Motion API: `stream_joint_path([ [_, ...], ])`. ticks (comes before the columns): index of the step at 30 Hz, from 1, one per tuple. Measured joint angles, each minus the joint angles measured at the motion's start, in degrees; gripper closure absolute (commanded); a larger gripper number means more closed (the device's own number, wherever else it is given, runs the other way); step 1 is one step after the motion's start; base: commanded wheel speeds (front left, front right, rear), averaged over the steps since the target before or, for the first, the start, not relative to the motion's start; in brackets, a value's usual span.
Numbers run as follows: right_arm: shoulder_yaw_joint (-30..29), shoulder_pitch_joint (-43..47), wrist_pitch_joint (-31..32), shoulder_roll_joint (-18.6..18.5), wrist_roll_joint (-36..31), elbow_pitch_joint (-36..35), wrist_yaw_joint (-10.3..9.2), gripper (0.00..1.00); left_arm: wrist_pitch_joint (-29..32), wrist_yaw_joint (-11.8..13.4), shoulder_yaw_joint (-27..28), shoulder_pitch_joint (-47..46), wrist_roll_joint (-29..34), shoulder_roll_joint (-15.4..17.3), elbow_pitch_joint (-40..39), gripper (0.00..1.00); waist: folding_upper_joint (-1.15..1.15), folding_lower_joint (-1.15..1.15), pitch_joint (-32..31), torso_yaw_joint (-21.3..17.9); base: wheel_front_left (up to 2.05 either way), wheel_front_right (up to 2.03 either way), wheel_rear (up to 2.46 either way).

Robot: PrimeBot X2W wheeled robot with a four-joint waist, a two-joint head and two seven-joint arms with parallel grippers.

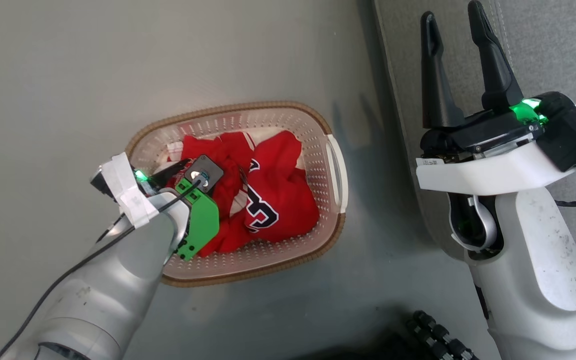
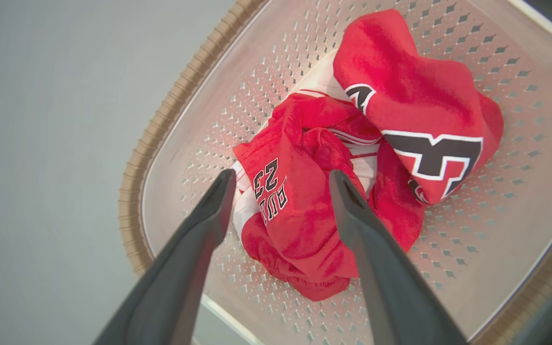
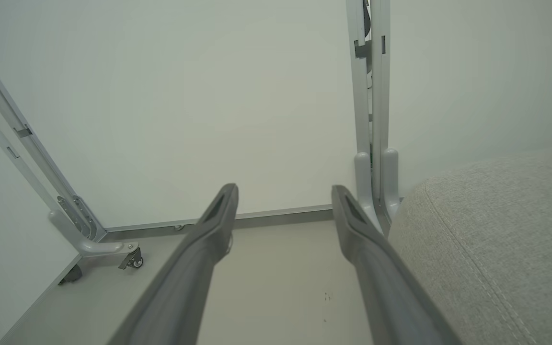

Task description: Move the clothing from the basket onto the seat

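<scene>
The basket stands on the floor, left of the seat. Inside lies the clothing: a red jersey with a big black-and-white numeral, also in the left wrist view, and a bunched red piece with small black lettering and white stripes. My left gripper is open inside the basket, its fingertips on either side of the bunched piece. My right gripper stands open and holds nothing, over the seat's left edge. The right wrist view has that gripper beside the grey cushion.
Grey floor surrounds the basket. White partition panels on metal feet with a caster stand beyond the seat's end. A dark ribbed part of my base is at the bottom of the head view. A black cable loops from my right arm.
</scene>
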Motion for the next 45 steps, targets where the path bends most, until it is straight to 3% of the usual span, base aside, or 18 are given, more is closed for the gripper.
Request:
stream_joint_path([
  [16,2.4,-0.6,0.0,0.0,4.3,-1.8,0.0,0.0,6.6,0.0,-6.0,-6.4,3.2,6.0,4.8,0.0,0.0,-0.01,13.3,-8.4,0.0,0.0,0.0],
  [32,4.8,-2.2,0.0,0.1,6.0,-1.9,0.0,0.0,21.5,0.0,-11.9,-9.2,5.3,8.8,5.8,0.0,0.0,-0.01,18.0,-10.9,0.0,0.0,0.0],
  [33,4.9,-2.4,0.0,0.1,6.0,-1.9,0.0,0.0,22.4,0.0,-12.5,-9.3,5.4,8.9,5.8,0.16,0.0,-0.01,18.2,-11.1,0.0,0.0,0.0],
  [34,4.9,-2.5,0.0,0.1,6.1,-1.9,0.0,0.0,22.5,0.0,-12.5,-9.3,5.0,9.1,5.8,0.54,0.0,-0.01,18.3,-11.1,0.0,0.0,0.0],
  [35,4.9,-2.7,0.0,0.1,6.2,-2.0,0.0,0.0,22.7,0.0,-13.0,-9.5,4.9,9.3,5.9,1.0,0.0,-0.01,18.4,-11.2,0.0,0.0,0.0],
  [41,4.7,-3.0,0.0,0.1,6.4,-2.1,0.0,0.0,21.4,0.0,-14.7,-10.2,4.5,10.1,5.9,1.0,0.0,-0.01,18.7,-11.5,0.0,0.0,0.0],
  [45,4.0,-3.0,0.0,0.1,5.8,-1.9,0.0,0.0,16.9,0.0,-12.9,-10.2,1.7,9.9,5.7,1.0,0.0,-0.01,17.8,-11.0,0.0,0.0,0.0],
])
